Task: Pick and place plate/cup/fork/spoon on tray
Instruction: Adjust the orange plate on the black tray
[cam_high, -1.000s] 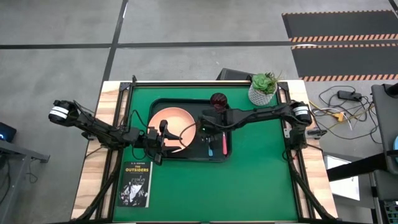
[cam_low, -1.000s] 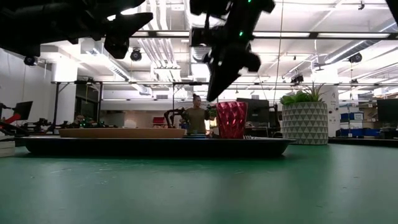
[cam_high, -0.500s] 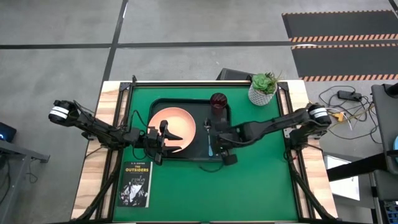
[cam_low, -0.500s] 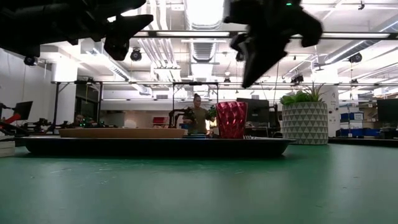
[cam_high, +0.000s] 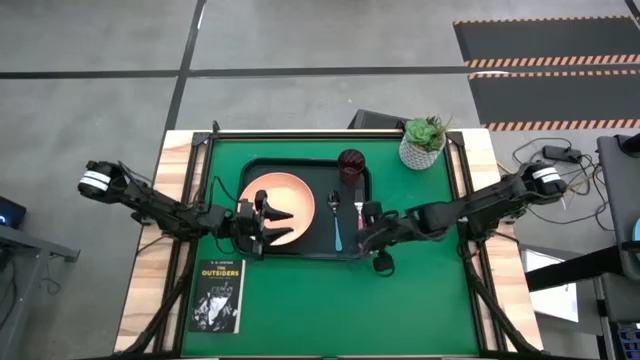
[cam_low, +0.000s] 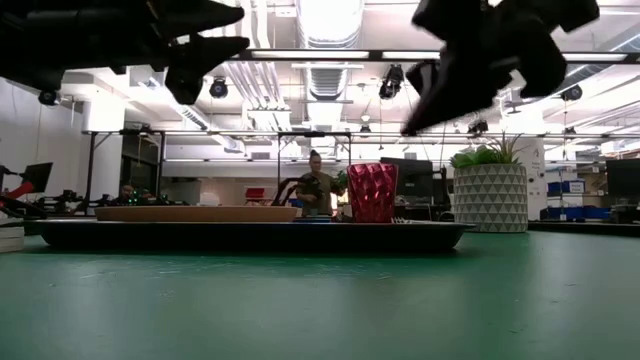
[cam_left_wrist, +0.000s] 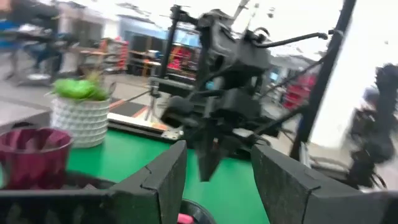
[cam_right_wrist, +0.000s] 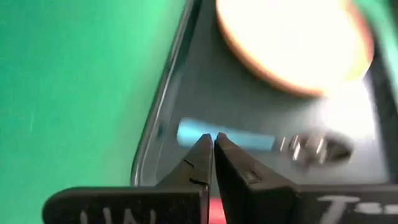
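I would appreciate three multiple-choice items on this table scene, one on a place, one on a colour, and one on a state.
1. Where is the cup?
A. on the book
B. in a far corner of the tray
C. on the plate

2. What colour is the spoon's handle?
A. light blue
B. yellow
C. black

3. How are the right gripper's fingers?
A. wide apart
B. clamped on the cup
C. nearly together, holding nothing

Key: 1 B, since the high view shows the cup in the tray's corner nearest the potted plant. 2 A, since the handle shows blue beside the plate. 3 C, since the right wrist view shows only a thin slit between empty fingers.
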